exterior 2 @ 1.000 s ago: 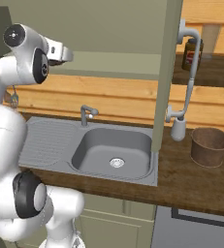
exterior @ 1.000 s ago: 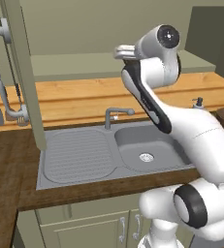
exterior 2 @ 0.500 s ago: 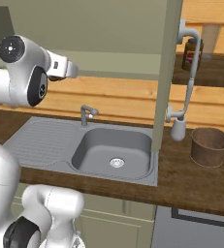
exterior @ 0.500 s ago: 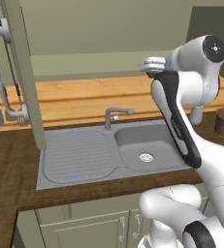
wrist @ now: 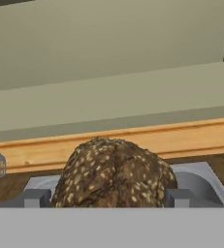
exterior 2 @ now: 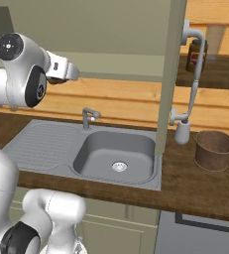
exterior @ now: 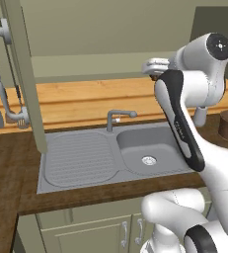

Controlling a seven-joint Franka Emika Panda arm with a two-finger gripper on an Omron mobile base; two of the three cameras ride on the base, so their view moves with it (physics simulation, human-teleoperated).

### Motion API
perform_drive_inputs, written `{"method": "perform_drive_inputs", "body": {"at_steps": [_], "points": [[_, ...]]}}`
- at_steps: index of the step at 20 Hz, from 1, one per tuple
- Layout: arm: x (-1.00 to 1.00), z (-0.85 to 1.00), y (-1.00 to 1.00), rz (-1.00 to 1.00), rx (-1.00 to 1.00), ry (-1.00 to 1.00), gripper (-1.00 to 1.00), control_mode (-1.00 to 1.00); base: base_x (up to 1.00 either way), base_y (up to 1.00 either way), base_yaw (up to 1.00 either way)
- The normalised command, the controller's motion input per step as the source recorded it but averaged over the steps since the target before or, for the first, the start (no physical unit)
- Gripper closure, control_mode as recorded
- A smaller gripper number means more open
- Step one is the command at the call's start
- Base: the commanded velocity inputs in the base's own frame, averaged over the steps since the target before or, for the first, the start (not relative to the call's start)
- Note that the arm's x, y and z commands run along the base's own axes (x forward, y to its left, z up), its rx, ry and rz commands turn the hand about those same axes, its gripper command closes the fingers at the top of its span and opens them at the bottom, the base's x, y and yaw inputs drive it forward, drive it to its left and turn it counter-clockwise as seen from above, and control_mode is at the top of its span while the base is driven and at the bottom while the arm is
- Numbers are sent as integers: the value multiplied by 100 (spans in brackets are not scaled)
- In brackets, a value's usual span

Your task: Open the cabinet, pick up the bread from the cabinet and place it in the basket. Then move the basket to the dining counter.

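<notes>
Gripper [wrist: 105,197] is grasping the seeded bread [wrist: 113,172] between both fingers, hanging above the sink [exterior 2: 117,151]; basket [exterior 2: 215,150] is sitting at its 3 o'clock.

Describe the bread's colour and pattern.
Dark brown bread, speckled with pale seeds; clearest in the hand view.

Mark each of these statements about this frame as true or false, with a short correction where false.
1. The bread sits between the fingers. True.
2. The basket stands in the sink basin. False: it stands on the dark wood worktop, right of the sink.
3. The bread already lies in the basket. False: the basket looks empty.
4. The cabinet doors are open. True.
5. A faucet stands behind the basin. True.
</notes>
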Motion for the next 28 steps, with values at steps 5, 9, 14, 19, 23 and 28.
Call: {"method": "perform_drive_inputs", "body": {"at_steps": [5,9,14,19,23,28], "points": [[-2,0,0,0,0,0,100,100,-23,4,0],[0,0,0,0,0,0,100,100,-100,12,-2],[0,0,0,0,0,0,100,100,-100,2,-7],[0,0,0,0,0,0,100,100,-100,-6,-10],[0,0,0,0,0,0,100,100,-31,-99,-8],[0,0,0,0,0,0,100,100,-8,-100,-2]]}}
